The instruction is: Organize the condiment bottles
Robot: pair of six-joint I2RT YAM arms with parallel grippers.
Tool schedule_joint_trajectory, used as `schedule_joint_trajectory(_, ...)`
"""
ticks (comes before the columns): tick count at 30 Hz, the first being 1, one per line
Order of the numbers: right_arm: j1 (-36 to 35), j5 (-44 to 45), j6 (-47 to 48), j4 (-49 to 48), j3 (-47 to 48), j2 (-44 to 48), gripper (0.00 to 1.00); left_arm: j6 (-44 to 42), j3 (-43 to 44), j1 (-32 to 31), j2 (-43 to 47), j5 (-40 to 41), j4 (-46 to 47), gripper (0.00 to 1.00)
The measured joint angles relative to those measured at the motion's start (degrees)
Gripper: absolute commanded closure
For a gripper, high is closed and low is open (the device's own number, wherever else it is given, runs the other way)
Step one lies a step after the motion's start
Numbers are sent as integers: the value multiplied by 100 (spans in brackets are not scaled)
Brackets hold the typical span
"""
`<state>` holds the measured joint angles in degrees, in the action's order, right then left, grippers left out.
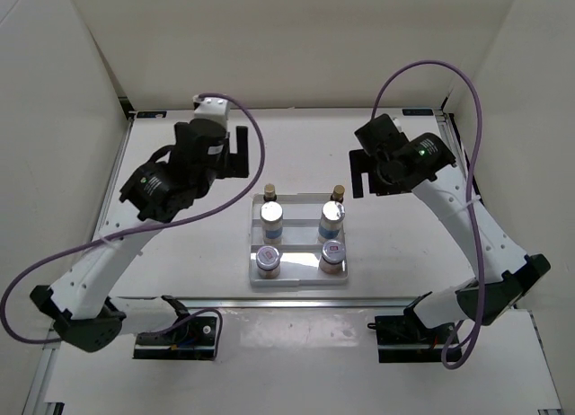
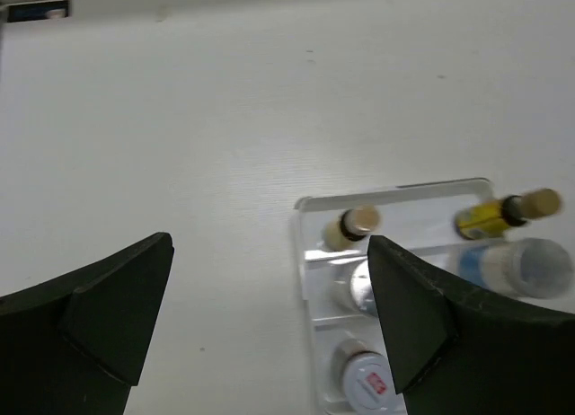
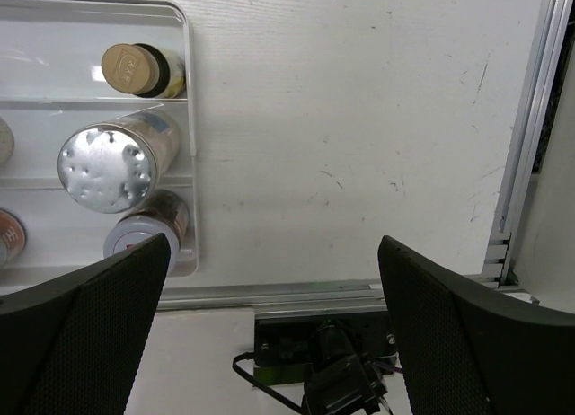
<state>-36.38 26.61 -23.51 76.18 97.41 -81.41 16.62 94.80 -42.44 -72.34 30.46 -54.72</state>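
Note:
Six condiment bottles stand in the white stepped rack (image 1: 253, 244) at the table's middle. Two slim amber ones (image 1: 269, 192) (image 1: 339, 193) are on the back step. Two silver-lidded blue-white ones (image 1: 271, 220) (image 1: 331, 219) are on the middle step, and two short red-labelled ones (image 1: 268, 259) (image 1: 333, 253) are in front. My left gripper (image 1: 235, 153) hovers open, back-left of the rack, holding nothing. In its wrist view the gripper (image 2: 269, 316) shows an amber bottle (image 2: 352, 225) and a red-labelled lid (image 2: 368, 379). My right gripper (image 1: 359, 174) is open and empty, back-right of the rack. Its wrist view shows the gripper (image 3: 274, 325) beside the right column of bottles (image 3: 108, 163).
White walls enclose the table at back and sides. An aluminium rail (image 1: 296, 301) runs along the near edge, with both arm bases (image 1: 180, 336) (image 1: 409, 336) on its near side. Purple cables loop off each arm. A metal frame (image 3: 526, 136) borders the table's right side.

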Motion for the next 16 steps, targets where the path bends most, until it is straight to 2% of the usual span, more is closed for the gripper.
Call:
schedule_joint_trajectory(7, 118, 225, -20, 39, -254, 273, 0, -282, -1775, 754, 920, 868, 654, 0)
schedule_joint_trajectory(16, 289, 505, -63, 37, -269, 151, 0, 848, -3344, 911, 2245, 1023, 1165, 0)
